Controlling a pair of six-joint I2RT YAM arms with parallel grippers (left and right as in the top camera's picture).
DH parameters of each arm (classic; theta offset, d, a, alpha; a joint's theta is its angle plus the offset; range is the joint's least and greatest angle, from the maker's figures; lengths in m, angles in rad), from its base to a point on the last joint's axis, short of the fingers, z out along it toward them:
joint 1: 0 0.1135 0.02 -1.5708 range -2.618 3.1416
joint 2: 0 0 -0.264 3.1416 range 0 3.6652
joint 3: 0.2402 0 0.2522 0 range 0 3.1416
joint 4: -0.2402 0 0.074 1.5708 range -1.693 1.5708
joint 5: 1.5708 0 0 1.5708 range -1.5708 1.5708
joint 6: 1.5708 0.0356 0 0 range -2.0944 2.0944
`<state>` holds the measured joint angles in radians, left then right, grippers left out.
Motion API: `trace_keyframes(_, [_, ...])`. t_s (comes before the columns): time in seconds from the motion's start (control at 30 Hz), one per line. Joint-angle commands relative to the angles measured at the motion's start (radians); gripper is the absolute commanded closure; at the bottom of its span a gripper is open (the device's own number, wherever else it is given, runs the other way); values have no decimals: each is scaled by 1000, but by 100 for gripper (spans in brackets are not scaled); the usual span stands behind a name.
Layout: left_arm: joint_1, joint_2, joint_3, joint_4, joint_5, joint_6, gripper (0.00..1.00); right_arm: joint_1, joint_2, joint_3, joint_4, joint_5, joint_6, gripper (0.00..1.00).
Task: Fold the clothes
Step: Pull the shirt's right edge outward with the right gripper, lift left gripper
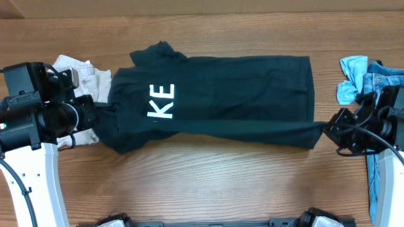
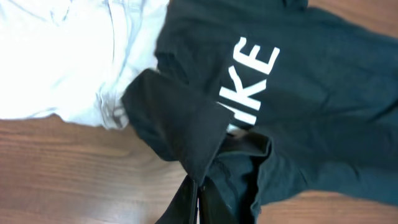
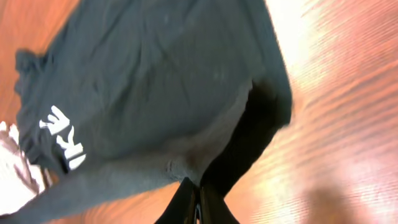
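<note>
Left gripper (image 1: 96, 115): at the table's left side, on the shirt's collar-and-sleeve end. Its fingers (image 2: 183, 208) are pressed together with a bunched fold of dark cloth rising out of them. Judged a pinch, taken to carry that end.
Shorts (image 1: 81, 74): cream-white and crumpled, touching the shirt's left end, with a sleeve lapping over them. Not part of the fold, only lying beside it.
T-shirt (image 1: 246, 85): black-navy, lying sideways across the middle of the table (image 1: 208, 189) between the two grippers, collar end left, hem right. The far half rests flat on the wood.
White letters (image 1: 161, 101): face up and turned sideways near the left end, so the chest side is uppermost.
Near edge: drawn into a straight, taut line from one gripper to the other. This suggests both hold it in tension for a lengthwise fold.
Right gripper (image 1: 328, 129): at the hem's near corner. Its fingers (image 3: 183, 202) are closed on the cloth, and the corner is raised off the wood.
Jeans (image 1: 369, 79): blue denim, heaped at the right edge, apart from the shirt.
</note>
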<state>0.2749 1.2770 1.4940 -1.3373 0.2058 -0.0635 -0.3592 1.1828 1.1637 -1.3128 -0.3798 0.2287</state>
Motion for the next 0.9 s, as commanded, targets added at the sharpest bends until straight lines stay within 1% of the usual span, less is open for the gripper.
trace_keyframes(0.0, [-7, -6, 27, -5, -6, 34, 96, -2, -8, 16, -21, -26, -35, 96])
trace_keyframes(0.13, [-7, -35, 32, -26, -7, 22, 96, -2, -10, 17, -64, -26, -35, 96])
trace_keyframes(0.27, [-7, -96, 61, -91, -30, 11, 96, -2, -19, 29, -161, -26, -20, 96])
trace_keyframes(0.33, [-7, -145, 63, -107, -30, 3, 96, -2, -53, 29, -200, -27, -11, 96])
trace_keyframes(0.5, [-7, -232, 63, -114, -63, -42, 96, -2, -193, 51, -195, -22, 66, 96])
trace_keyframes(0.6, [-7, -251, 63, -131, -77, -41, 96, -2, -249, 69, -198, 37, 101, 96])
trace_keyframes(0.73, [-7, -251, 63, -164, -90, -37, 96, -2, -249, 69, -253, 69, 101, 96])
trace_keyframes(0.87, [-7, -241, 61, -154, -90, -37, 96, -2, -240, 68, -235, 69, 102, 96])
